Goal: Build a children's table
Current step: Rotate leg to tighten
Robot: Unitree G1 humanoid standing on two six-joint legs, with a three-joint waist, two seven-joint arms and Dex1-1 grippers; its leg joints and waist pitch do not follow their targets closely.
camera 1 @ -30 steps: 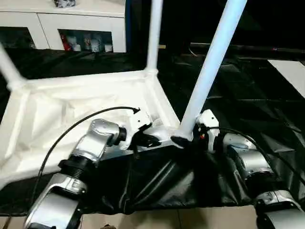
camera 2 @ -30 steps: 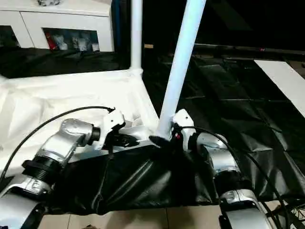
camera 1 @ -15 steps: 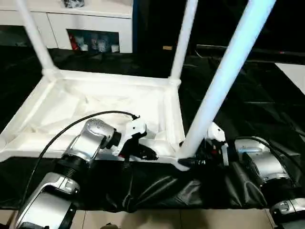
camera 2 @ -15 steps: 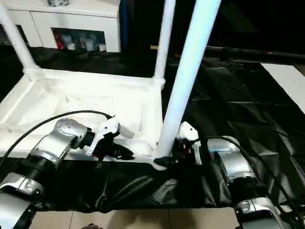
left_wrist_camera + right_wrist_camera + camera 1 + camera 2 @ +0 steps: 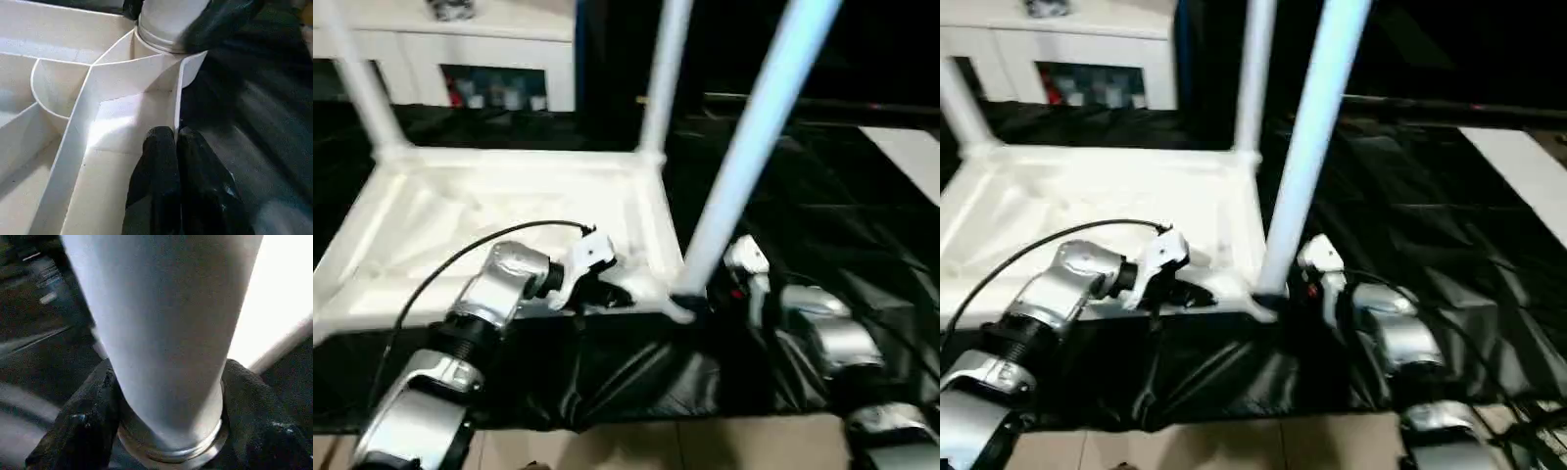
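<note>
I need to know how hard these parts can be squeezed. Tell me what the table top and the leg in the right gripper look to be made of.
Table top: looks like moulded white plastic, matt; thin upright ribs and a curved web on its underside suggest it.
Leg: a smooth white tube with a soft sheen, probably plastic too, though painted metal cannot be ruled out. The right gripper clasps it just above its collar.

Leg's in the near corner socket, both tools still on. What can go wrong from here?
1. The near leg leans rather than standing straight, held low by the right tool; it may be only partly seated and could tip out on release.
2. The left tool pinches a thin rim wall of the table top; pulling could flex or shift it.
</note>
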